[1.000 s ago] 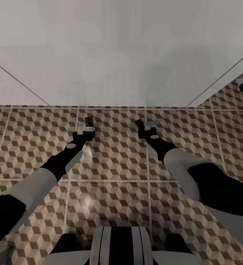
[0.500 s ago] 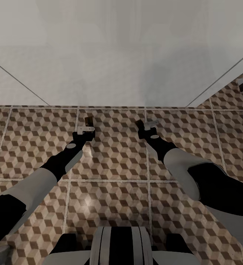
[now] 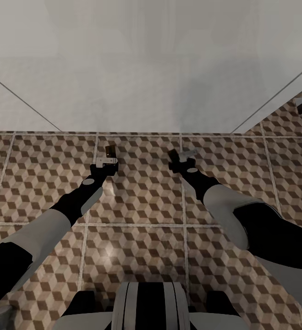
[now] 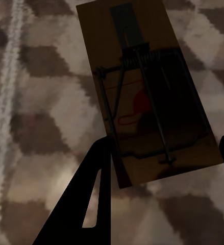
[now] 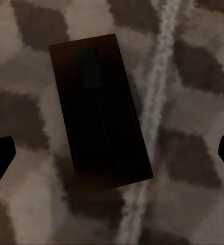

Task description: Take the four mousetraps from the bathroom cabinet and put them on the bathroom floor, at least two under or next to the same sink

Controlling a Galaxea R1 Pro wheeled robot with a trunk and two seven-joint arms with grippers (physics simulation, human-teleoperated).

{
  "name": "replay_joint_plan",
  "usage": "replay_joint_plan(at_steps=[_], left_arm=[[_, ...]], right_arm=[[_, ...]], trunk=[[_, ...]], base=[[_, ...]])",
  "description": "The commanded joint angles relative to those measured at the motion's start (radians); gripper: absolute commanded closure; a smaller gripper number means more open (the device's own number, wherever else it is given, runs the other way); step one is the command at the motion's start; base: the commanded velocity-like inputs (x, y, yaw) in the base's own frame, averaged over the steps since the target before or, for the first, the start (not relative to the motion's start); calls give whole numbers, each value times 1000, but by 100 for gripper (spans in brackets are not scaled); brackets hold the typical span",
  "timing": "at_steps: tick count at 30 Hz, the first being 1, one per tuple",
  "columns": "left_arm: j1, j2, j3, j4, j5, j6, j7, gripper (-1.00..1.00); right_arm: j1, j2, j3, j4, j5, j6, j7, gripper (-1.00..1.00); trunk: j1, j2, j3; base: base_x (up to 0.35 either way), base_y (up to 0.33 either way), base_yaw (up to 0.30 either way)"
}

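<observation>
Lying lengthwise away from spread left gripper point(image 4: 163, 168), mousetrap point(image 4: 142, 92) on bathroom floor point(image 3: 141, 192).

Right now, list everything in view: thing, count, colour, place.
mousetrap at the left gripper: one, brown wood with dark metal wire and a red mark, on the bathroom floor ahead of the fingers.
mousetrap at the right gripper: one, dark brown, on the tiles beside a grout line.
bathroom floor: brown, beige and white cube-pattern tiles.
cabinet: pale grey-white, on the tiles.
left gripper: black, jaws apart.
right gripper: black, jaws wide apart.
</observation>
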State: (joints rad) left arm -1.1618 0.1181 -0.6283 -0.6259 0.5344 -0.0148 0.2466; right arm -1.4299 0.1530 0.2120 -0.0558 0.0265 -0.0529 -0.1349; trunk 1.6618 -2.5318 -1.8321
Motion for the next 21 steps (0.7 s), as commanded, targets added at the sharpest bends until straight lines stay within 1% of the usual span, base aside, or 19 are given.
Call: replay_joint_plan(at_steps=[1,21], left_arm=[[-1,2,-8,-1,8,-1,8,100],[-1,2,-8,-1,9,-1,8,100]], right_arm=[[-1,0,4,1,3,-2,-5,-100],[0,-1,3,1,3,-4,-5,-100]], trunk=[[0,0,0],[0,0,0]], base=[[0,0,0],[0,0,0]])
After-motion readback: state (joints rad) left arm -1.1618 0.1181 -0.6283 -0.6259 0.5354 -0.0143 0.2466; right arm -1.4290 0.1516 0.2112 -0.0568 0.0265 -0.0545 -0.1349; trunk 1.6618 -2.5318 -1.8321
